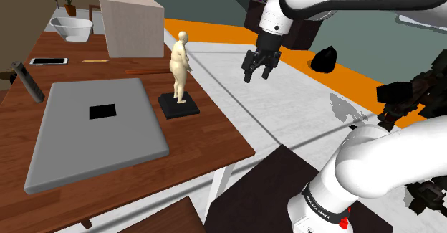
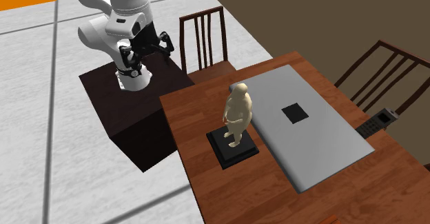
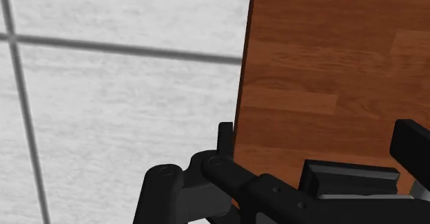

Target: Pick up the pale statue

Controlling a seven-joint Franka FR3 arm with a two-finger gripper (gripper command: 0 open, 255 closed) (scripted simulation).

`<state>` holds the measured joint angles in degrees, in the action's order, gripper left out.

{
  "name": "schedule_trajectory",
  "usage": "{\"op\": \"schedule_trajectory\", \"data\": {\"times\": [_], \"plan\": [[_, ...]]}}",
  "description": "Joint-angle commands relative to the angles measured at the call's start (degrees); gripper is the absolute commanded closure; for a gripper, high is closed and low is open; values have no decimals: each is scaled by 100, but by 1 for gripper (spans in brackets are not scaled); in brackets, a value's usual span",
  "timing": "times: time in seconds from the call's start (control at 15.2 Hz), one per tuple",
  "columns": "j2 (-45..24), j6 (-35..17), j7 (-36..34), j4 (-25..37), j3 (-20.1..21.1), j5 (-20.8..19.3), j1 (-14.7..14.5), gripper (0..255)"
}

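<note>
The pale statue [image 1: 180, 59], a beige standing figure on a black square base [image 1: 178, 107], stands near the wooden table's [image 1: 208, 149] edge, on the side facing the arm. It also appears upright on its base in the second exterior view, statue [image 2: 238, 111]. My gripper [image 1: 258, 77] hangs open in the air over the white floor, off the table to the shoulder view's right of the statue and apart from it. In the second exterior view my gripper [image 2: 146, 48] is above the dark stand. The wrist view has my gripper [image 3: 317, 133] open over the table's edge, holding nothing.
A grey flat slab [image 1: 97, 135] lies beside the statue. Farther back are a tan box [image 1: 132, 25], a white bowl [image 1: 71, 29], a phone [image 1: 49, 61] and a dark remote [image 1: 27, 81]. A chair [image 2: 203, 36] stands at the table's end by the stand [image 2: 131, 116].
</note>
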<state>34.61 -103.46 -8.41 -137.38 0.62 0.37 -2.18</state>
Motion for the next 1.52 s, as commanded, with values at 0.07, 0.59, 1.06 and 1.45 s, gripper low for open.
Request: {"op": "schedule_trajectory", "data": {"times": [0.07,0.59,1.06,1.45], "plan": [[-344,-608,-223,113,169,87,-71,0],[-1435,-1973,-796,790,582,53,-150,0],[-2434,-2881,-1414,1685,928,-318,-142,0],[-2803,-3332,-1680,1845,1027,-545,-140,0]]}}
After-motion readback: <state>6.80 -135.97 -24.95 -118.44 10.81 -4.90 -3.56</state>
